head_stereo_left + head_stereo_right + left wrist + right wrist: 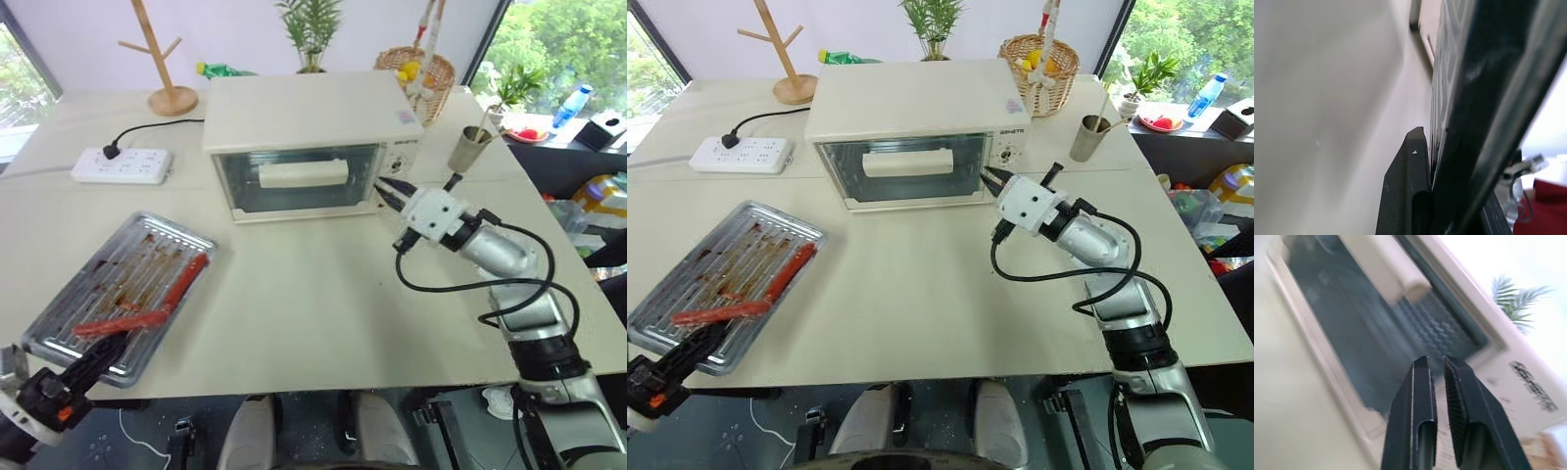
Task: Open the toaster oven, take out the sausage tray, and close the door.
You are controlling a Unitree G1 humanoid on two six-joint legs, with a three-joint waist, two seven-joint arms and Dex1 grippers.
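The toaster oven (313, 113) stands at the back middle of the table. Its glass door (299, 181) is closed, with the cream bar handle (304, 173) across it. My right gripper (384, 191) hovers level at the door's lower right corner, fingers only a slit apart and holding nothing. From the right wrist, the fingers (1420, 396) point at the glass. The sausage tray (186, 230) is held above the table at the front left, with red sausages (186, 279) on its rack. My left gripper (98, 357) is shut on the tray's near edge (1474, 98).
A white power strip (122, 164) with a plugged cable lies left of the oven. Behind it stand a wooden mug tree (162, 59), a potted plant (312, 29) and a wicker basket (421, 73). A cup of utensils (472, 147) stands right of the oven.
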